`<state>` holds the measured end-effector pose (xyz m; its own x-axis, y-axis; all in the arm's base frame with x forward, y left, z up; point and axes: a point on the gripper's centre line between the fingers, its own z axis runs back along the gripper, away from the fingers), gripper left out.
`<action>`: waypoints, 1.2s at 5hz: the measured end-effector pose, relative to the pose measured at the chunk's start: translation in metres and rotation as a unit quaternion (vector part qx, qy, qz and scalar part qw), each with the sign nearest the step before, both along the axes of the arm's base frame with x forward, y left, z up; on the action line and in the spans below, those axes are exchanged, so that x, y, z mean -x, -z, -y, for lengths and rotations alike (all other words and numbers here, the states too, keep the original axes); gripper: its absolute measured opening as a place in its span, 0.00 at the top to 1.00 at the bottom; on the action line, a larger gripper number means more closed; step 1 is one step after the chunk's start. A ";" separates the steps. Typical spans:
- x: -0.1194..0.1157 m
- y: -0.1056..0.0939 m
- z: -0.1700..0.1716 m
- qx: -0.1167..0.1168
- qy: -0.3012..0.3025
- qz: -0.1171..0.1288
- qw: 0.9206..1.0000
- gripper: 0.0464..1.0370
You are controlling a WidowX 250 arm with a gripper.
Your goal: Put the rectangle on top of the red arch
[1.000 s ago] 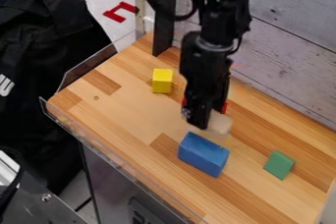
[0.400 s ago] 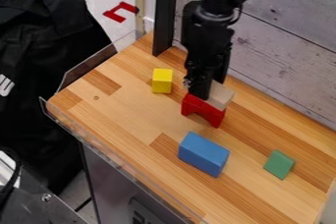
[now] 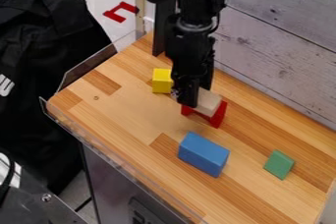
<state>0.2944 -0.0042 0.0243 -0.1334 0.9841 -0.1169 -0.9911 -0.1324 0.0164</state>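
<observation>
Claw [image 3: 194, 99] pinches tan block [image 3: 209, 102] over red arch [image 3: 218, 115]. Can't tell if block touches arch.

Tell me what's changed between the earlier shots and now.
The pale block first went up the picture, away from the blue block, then a little left and down; it now shows over the red arch. The pincer moved along with it; whether it has let go, I cannot tell. The arch, the blue block, the yellow block and the green block stayed put.
</observation>
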 end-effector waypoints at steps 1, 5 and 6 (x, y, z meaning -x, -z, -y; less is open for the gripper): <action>-0.002 0.006 -0.001 0.003 -0.002 -0.007 1.000 0.52; -0.025 0.005 0.000 -0.007 0.008 -0.009 1.000 0.52; -0.025 0.013 0.002 -0.001 0.003 -0.015 1.000 0.52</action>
<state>0.3191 -0.0064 0.0115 -0.1312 0.9852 -0.1104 -0.9908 -0.1268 0.0466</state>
